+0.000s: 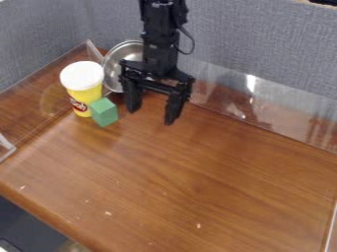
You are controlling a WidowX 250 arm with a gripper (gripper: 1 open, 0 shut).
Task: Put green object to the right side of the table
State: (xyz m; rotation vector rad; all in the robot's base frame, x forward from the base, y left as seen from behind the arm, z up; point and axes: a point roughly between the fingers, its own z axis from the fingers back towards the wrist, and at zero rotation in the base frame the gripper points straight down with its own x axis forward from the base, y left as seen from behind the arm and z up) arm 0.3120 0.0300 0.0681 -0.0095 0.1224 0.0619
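Observation:
A small green cube (104, 114) sits on the brown wood-grain table (184, 177) at the back left, touching the base of a yellow cup with a white rim (83, 88). My black gripper (152, 108) hangs pointing straight down just to the right of the cube, a small gap apart from it. Its two fingers stand wide open with nothing between them, tips close above the tabletop.
A metal bowl-like object (122, 54) stands behind the gripper at the back. Clear plastic walls (263, 98) run along the table's edges. Grey fabric panels close off the back. Bare wood extends across the middle and right.

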